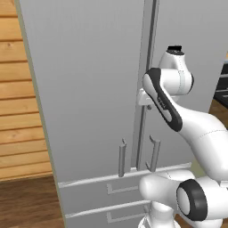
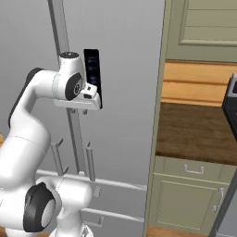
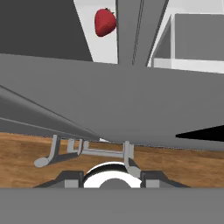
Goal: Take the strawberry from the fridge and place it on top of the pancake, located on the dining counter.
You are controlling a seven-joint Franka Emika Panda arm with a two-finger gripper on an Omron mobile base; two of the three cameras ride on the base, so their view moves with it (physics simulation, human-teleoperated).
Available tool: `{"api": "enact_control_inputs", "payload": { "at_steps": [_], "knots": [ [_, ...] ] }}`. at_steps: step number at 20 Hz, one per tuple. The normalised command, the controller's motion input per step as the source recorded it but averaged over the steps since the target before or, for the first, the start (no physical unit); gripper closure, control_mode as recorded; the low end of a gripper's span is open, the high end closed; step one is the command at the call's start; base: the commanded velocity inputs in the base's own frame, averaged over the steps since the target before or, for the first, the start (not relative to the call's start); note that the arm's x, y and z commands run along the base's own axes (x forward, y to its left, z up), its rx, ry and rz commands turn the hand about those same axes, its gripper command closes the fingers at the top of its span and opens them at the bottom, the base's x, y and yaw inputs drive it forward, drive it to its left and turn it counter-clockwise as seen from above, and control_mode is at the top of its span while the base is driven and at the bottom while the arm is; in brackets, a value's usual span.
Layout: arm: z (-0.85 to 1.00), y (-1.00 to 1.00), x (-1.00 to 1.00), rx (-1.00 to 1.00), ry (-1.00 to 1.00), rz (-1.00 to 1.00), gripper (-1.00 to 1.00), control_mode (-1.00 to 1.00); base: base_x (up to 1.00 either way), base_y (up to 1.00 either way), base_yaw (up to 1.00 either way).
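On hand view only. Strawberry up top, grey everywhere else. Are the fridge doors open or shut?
Observer: Both doors of the fridge look shut in the base views, with no gap at the seam.
Operator: Anything on the door front?
Observer: A dark upright panel, high on the right-hand door.
Operator: What's right of the fridge?
Observer: A counter with a dark brown top, pale green cabinets below.

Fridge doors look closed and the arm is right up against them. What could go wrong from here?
1. The fridge doors look shut in both base views, with the tool close against the middle seam. It could slip or scrape instead of pulling a door open.
2. The strawberry is small and round, so it might roll away or get squashed when grasped.
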Motion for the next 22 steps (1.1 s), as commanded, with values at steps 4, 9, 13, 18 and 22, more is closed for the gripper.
{"api": "enact_control_inputs", "payload": {
  "at_steps": [4,9,13,18,22],
  "knots": [
    [0.0,0.0,0.0,0.0,0.0,0.0,-1.0,1.0,0.0,0.0,0.0],
    [0.0,0.0,0.0,0.0,0.0,0.0,-1.0,1.0,-0.01,0.18,0.0],
    [0.0,0.0,0.0,0.0,0.0,0.0,-1.0,1.0,0.0,0.22,0.0],
    [0.0,0.0,0.0,0.0,0.0,0.0,-1.0,1.0,0.0,0.24,0.0],
    [0.0,0.0,0.0,0.0,0.0,0.0,-1.0,1.0,0.0,0.42,0.0]
  ]
}}
